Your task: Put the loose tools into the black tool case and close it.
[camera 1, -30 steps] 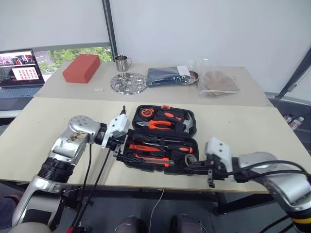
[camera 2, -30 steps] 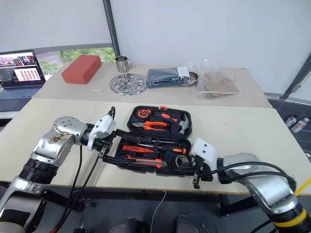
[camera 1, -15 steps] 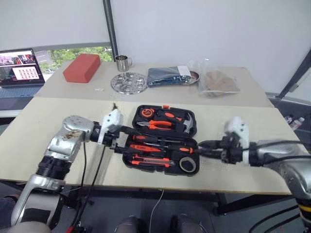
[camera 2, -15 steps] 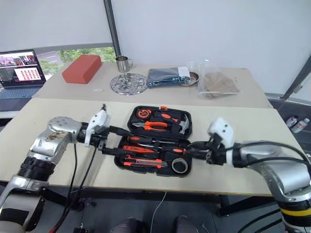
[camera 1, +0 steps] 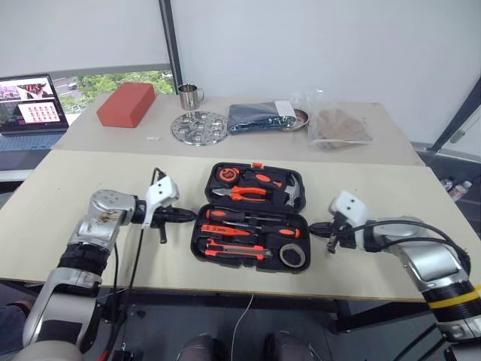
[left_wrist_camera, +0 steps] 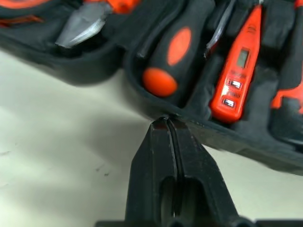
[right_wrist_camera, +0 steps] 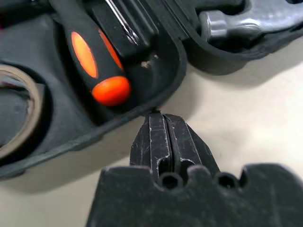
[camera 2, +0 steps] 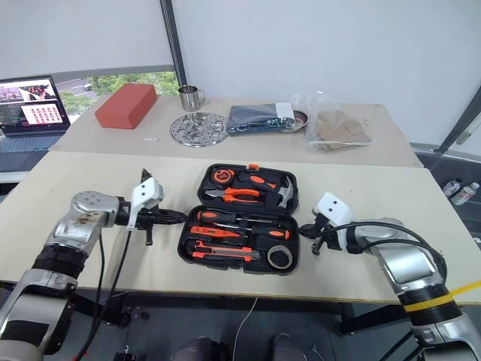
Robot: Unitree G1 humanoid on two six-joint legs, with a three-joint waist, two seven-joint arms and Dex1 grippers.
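Observation:
The black tool case (camera 1: pixel 201 226) lies open and flat on the near table. Two screwdrivers (camera 1: pixel 242 216), a utility knife (camera 1: pixel 237 253), an orange pen-like tool (left_wrist_camera: pixel 234 71) and a tape roll (camera 1: pixel 291 256) sit in its near half. My left gripper (camera 1: pixel 189 216) is shut and empty, its tips (left_wrist_camera: pixel 165 124) at the case's left rim beside a screwdriver handle (left_wrist_camera: pixel 168 61). At the right rim my right gripper (camera 1: pixel 313 227) is shut and empty too, its tips (right_wrist_camera: pixel 161 118) close to another screwdriver handle (right_wrist_camera: pixel 92 66).
Pliers (camera 1: pixel 242 194), a hammer (camera 1: pixel 284 188) and a tape measure (camera 1: pixel 225 175) fill the case's far half. On the far table stand a red block (camera 1: pixel 125 105), a metal mug (camera 1: pixel 188 97), a perforated disc (camera 1: pixel 198 128), a dark bundle (camera 1: pixel 263 116), a plastic bag (camera 1: pixel 334 124) and a laptop (camera 1: pixel 30 105).
My left gripper drew out of the case to its left edge and shut. My right gripper left the tape roll at the front corner, moved to the right edge and shut.

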